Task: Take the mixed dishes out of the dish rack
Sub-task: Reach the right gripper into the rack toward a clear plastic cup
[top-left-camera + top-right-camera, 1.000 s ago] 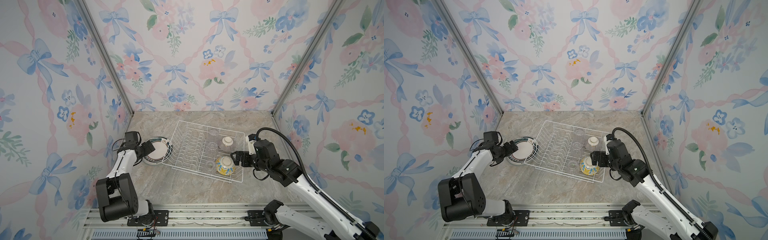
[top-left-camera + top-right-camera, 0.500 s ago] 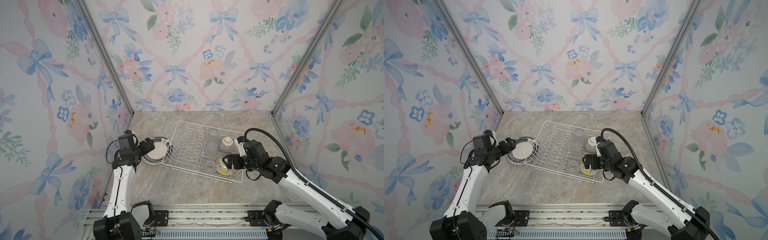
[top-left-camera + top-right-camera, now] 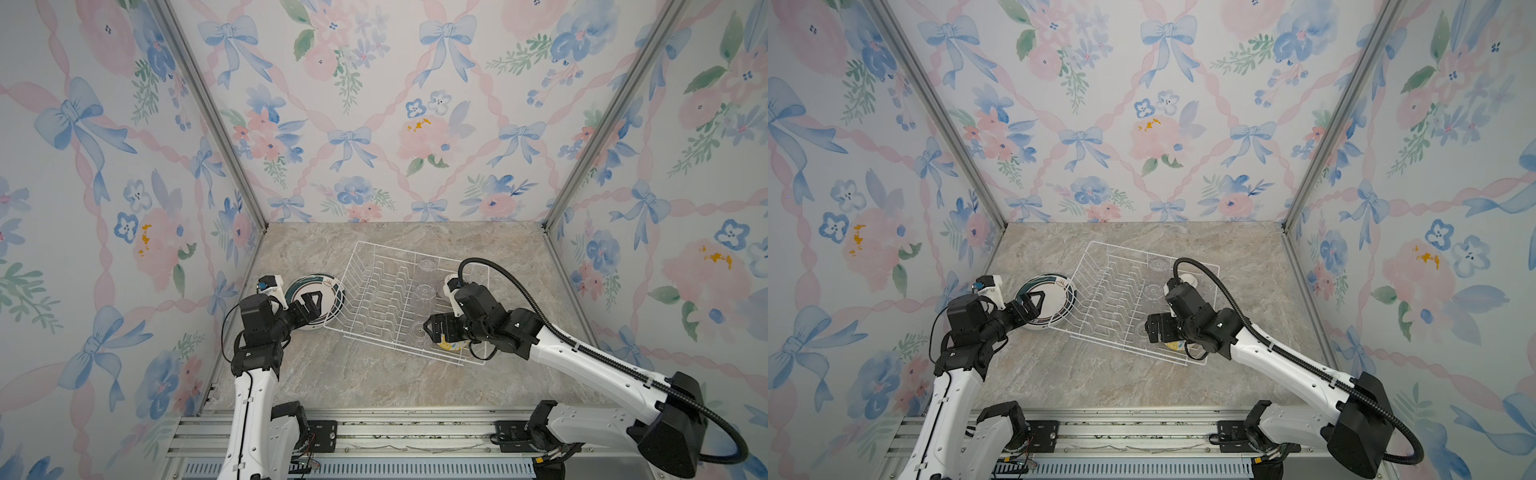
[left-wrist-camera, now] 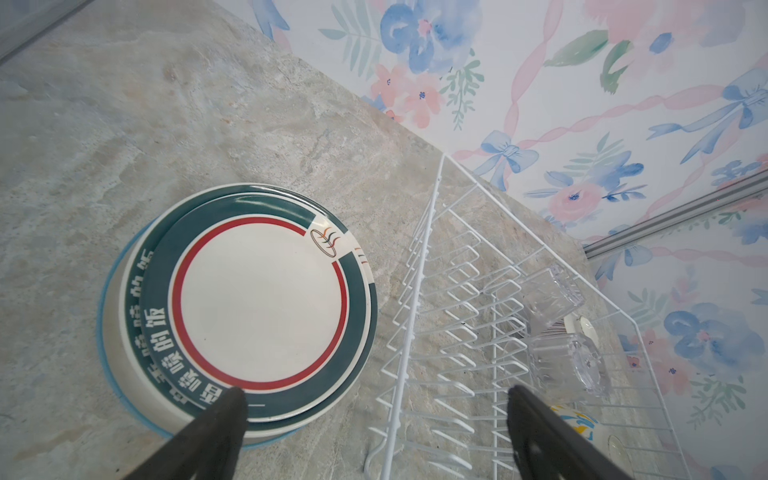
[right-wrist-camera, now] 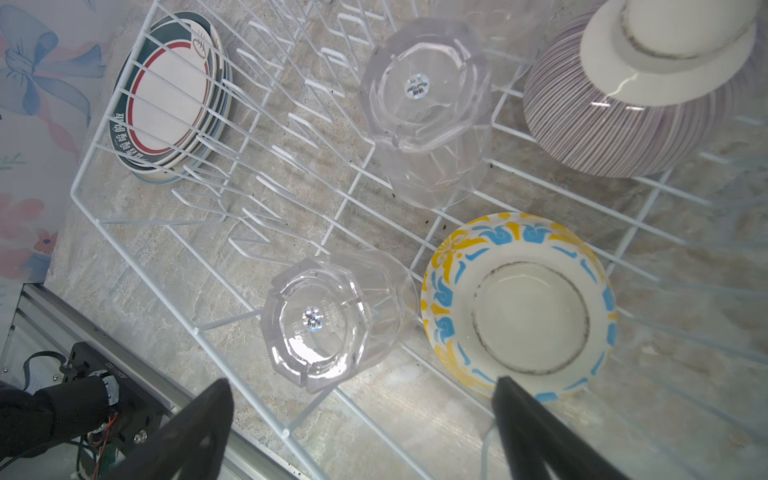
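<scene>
You look to be on the cups: your right gripper (image 5: pixel 361 384), jaws spread, hovers over the upturned clear glass cup (image 5: pixel 332 320) at the lower edge of the white wire dish rack (image 3: pixel 376 299), mid-frame in a top view, so centre, lower, close; your left gripper (image 4: pixel 376 397), also spread, hangs above the stacked green-rimmed plates (image 4: pixel 262 303).

The dish rack (image 3: pixel 399 299) is made of thin, smooth white-coated wire. Inside it, the cups (image 5: pixel 332 324) are seen as clear, faceted and glossy, and the floral bowl (image 5: pixel 519 307) and striped bowl (image 5: pixel 623 124) as shiny glazed ware. Beside the rack, the stacked plates (image 4: pixel 262 303) are glossy; the tabletop (image 4: pixel 166 104) beneath is matt, stone-patterned.
</scene>
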Robot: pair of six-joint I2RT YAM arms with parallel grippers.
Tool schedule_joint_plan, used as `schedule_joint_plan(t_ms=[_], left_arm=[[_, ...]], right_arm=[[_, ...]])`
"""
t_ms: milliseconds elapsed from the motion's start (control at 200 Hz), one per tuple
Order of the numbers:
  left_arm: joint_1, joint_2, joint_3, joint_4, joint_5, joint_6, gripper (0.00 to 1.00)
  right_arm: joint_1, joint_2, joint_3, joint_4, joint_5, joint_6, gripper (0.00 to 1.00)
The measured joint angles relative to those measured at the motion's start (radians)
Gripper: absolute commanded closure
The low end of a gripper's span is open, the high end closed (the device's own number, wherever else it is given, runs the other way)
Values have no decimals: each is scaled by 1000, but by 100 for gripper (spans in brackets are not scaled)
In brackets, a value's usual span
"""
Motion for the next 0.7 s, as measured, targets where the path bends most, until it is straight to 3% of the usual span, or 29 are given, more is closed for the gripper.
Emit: schedule_joint_plan(t_ms=[470, 695], left_arm=[[15, -80, -6, 7, -26, 0, 2], [22, -85, -10, 6, -28, 0, 2]], right_arm=[[113, 196, 123, -12, 72, 5, 6], [145, 274, 184, -58, 115, -20, 17]])
